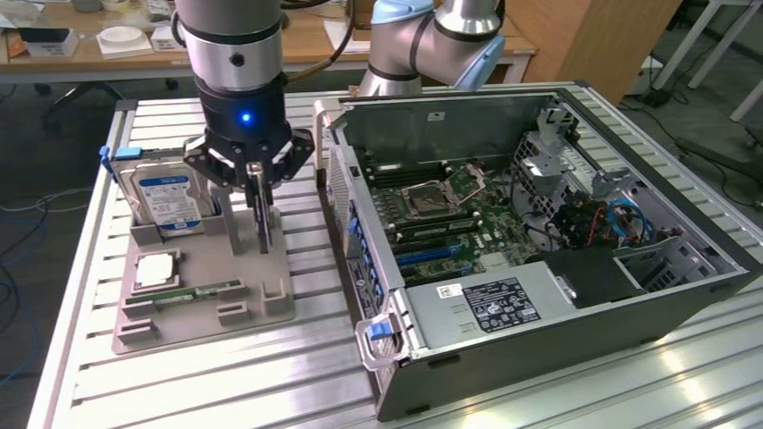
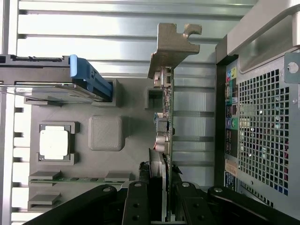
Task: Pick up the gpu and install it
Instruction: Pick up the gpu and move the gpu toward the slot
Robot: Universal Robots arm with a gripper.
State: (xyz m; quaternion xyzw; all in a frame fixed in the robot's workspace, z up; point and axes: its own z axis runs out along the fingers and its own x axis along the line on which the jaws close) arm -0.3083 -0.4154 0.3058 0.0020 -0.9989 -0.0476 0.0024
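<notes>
**Exterior view, left to right.** A ribbed aluminium table [image 1: 71,357] of parallel slats carries a matte grey moulded plastic fixture tray [image 1: 256,308] in the left half of the frame. At the tray's upper left, a silver metal hard drive [image 1: 167,201] with a blue-and-white label stands on edge in a slot. Below it lie a square, pale-topped processor chip [image 1: 156,268] in its recess and a narrow green memory stick [image 1: 197,292]. At the tray's right side, left of frame centre, stands the gpu [image 1: 263,228], a thin flat dark expansion card, upright on its long edge with its lower edge at the tray. The black multi-link gripper [image 1: 257,198], under a cylindrical black-and-silver wrist with a blue light, is partly closed, its jaws pinched on the card's upper edge. The right half holds an open dark grey sheet-metal computer case [image 1: 537,357] lying on its side, exposing a green motherboard [image 1: 459,219] and a silver-grey power supply with a black label.

**Wrist view.** The gpu [image 2: 168,117] appears edge-on, a green board strip ending in a stepped greyish metal bracket. It is clamped between the black fingers [image 2: 136,206] of the gripper [image 2: 163,206]. The computer case [image 2: 262,131], its wall perforated, lies near.
</notes>
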